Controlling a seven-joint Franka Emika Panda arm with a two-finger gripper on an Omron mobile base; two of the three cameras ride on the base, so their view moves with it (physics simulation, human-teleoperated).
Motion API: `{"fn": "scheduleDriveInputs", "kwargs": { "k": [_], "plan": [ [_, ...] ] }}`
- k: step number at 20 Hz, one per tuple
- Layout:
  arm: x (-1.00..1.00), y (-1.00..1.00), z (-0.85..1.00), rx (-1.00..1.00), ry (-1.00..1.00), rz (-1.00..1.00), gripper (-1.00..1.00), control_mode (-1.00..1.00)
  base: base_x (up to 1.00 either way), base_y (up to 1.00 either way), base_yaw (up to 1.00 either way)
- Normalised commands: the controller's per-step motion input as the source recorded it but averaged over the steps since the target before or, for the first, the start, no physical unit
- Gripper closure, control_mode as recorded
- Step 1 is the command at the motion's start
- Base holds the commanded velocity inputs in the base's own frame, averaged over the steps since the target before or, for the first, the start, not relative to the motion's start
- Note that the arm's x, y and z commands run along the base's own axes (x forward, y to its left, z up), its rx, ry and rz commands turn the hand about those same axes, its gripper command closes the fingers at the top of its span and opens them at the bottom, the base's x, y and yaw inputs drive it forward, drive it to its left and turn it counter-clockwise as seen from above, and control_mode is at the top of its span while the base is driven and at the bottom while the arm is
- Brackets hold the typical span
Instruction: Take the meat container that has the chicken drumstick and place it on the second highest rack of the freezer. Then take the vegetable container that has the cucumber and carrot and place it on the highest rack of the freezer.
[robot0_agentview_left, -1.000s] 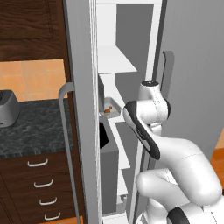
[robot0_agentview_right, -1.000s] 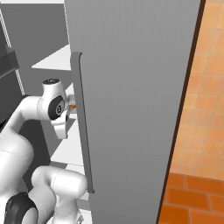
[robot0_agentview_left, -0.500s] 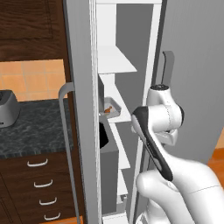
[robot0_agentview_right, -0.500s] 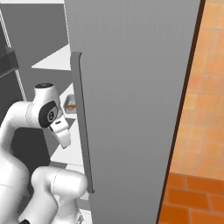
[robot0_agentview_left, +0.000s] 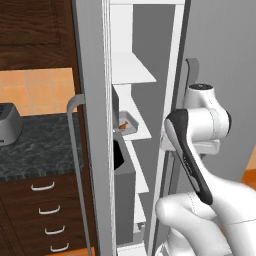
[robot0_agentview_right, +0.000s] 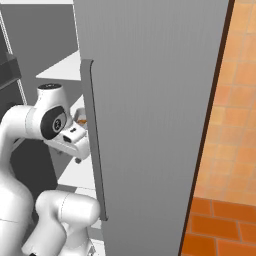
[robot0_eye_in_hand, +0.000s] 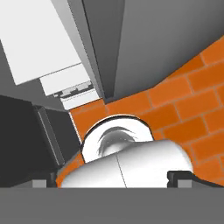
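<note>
My gripper (robot0_eye_in_hand: 111, 177) is fully open, holding nothing, pointing down at the brick floor (robot0_eye_in_hand: 183, 109). Chicken drumstick (robot0_agentview_left: 123, 125) in its container (robot0_agentview_left: 131, 123) sits on a freezer (robot0_agentview_left: 131, 75) shelf, centre-left of frame, left of my wrist; vegetable container not visible

The freezer (robot0_agentview_left: 145, 125) stands open, its top and floor cut off by the left base view's edges. On a middle rack, a white meat container (robot0_agentview_left: 129, 125) is half hidden behind the compartment's wall; the orange-brown item inside is too small to identify. From the right, the grey freezer door (robot0_agentview_right: 150, 125) screens the racks, leaving a sliver of orange beside the robot arm (robot0_agentview_right: 45, 120).
</note>
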Motion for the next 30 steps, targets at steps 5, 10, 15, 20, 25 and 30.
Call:
{"fn": "scheduleDriveInputs", "kwargs": {
  "k": [5, 10, 15, 20, 25, 30],
  "plan": [
    [-0.25, -0.08, 0.29, 0.00, 0.00, 0.35, -1.00, -1.00, 0.00, 0.00, 0.00],
    [-0.56, 0.00, 0.00, 0.00, -0.07, 0.33, -1.00, -1.00, 0.00, 0.00, 0.00],
    [-0.02, 0.00, 0.00, 0.00, -0.01, 0.08, -1.00, -1.00, 0.00, 0.00, 0.00],
    [-0.04, 0.00, 0.00, 0.01, 0.00, -0.04, -1.00, -1.00, 0.00, 0.00, 0.00],
    [-0.02, 0.00, 0.00, 0.01, 0.00, -0.16, -1.00, -1.00, 0.00, 0.00, 0.00],
    [-0.03, -0.05, -0.01, 0.00, 0.00, -0.01, -1.00, -1.00, 0.00, 0.00, 0.00]
  ]
}}
